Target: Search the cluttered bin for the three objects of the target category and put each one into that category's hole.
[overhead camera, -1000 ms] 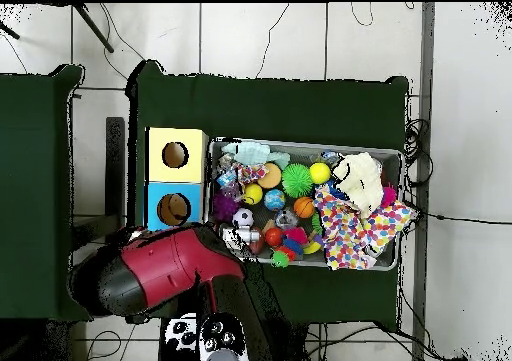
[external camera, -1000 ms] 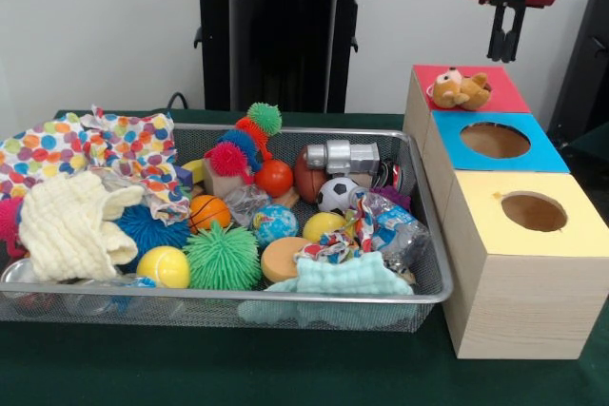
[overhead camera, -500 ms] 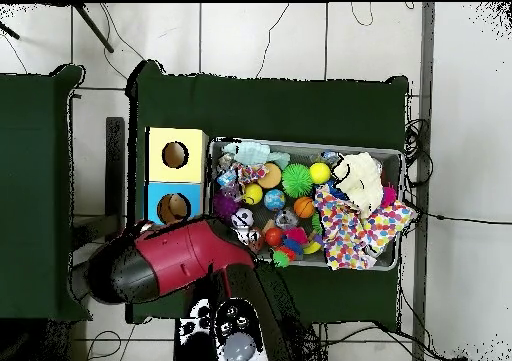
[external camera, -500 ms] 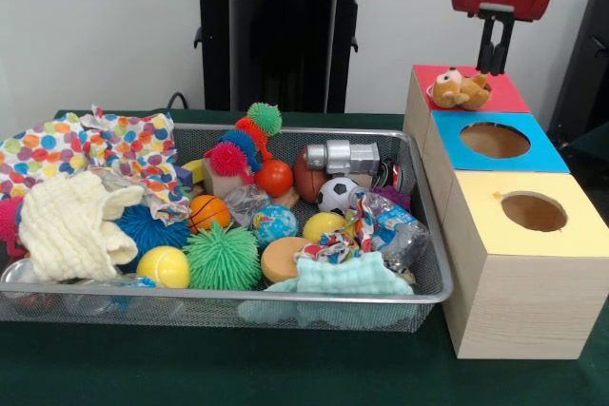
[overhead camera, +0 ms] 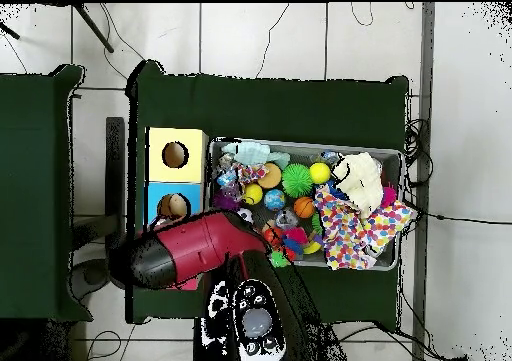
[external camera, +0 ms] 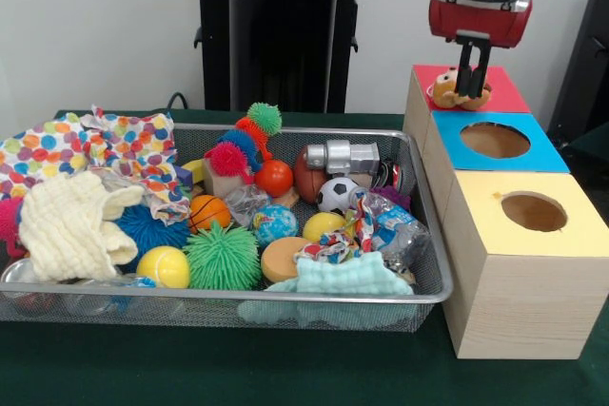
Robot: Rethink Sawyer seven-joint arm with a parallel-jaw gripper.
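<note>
The tool (external camera: pixel 468 82) is seen low over the red box (external camera: pixel 500 94), its fingers close together, perhaps touching the plush toy (external camera: pixel 461 90) lying by the hole. Open room is left above the blue box (external camera: pixel 495 141). From overhead, the red box is hidden by the arm (overhead camera: pixel 190 257).

This is a robot lab or test room, not a home. A table (external camera: pixel 285 368) draped in dark green cloth stands on a pale tiled floor (overhead camera: pixel 270 42) with loose cables (overhead camera: pixel 425 152) trailing across it. A bare white wall (external camera: pixel 95 26) runs behind. On the table sit a wire mesh bin (external camera: pixel 419 225) crammed with toys and a row of wooden boxes (external camera: pixel 504 282) with coloured tops and round holes, laid out like an experiment.
</note>
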